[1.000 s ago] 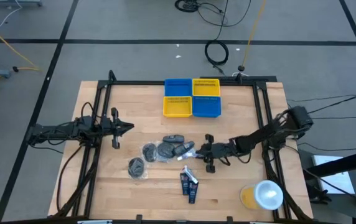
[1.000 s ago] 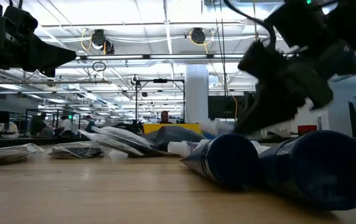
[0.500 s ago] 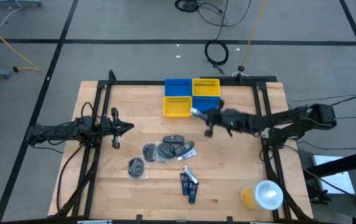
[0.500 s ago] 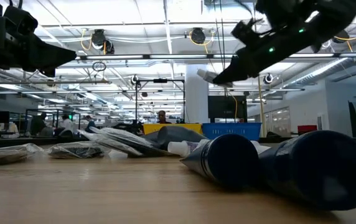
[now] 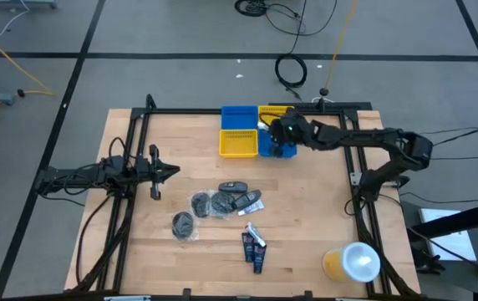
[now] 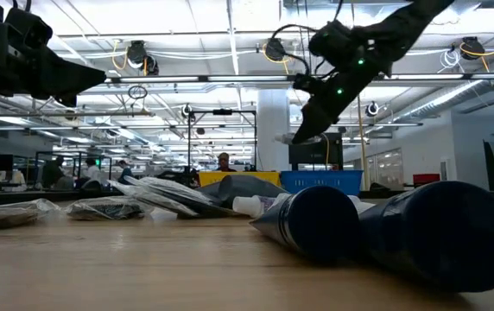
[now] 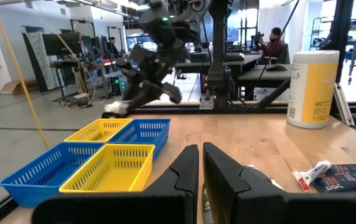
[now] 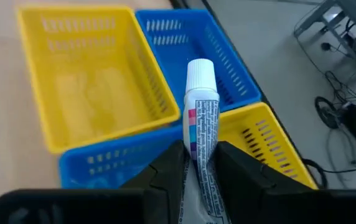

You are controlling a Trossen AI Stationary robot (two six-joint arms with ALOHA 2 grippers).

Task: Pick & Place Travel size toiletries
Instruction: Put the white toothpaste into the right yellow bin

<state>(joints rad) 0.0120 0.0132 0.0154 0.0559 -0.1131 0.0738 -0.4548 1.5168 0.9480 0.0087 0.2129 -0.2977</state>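
the tabletop (image 5: pixel 322 209) carried everything, and i ran it from largest to smallest. the four square bins (image 5: pixel 258 131) sat as a block at the far edge, blue and yellow alternating, presumably there to receive the sorted items. i had the right pincer (image 5: pixel 281 134) held above the right side of that block, over the blue bin nearest the arm, as far as the high view showed. its jaws were closed narrowly on a white mini tube (image 8: pixel 201 106), pinched at the flat tail so the cap pointed forward over the bins; i judged that grip left the tube free to drop cleanly once let go.

the left pincer (image 5: pixel 169 172) waited at the left side of the tabletop, fingers (image 7: pixel 184 174) nearly together with nothing between them.

the remaining toiletries lay mid-table, well apart from the bins: two dark blue tubes (image 5: pixel 255 248) side by side, then the grey wrapped discs (image 5: pixel 185 224) and dark oval pieces (image 5: pixel 234 186) clustered close together, still to be collected.
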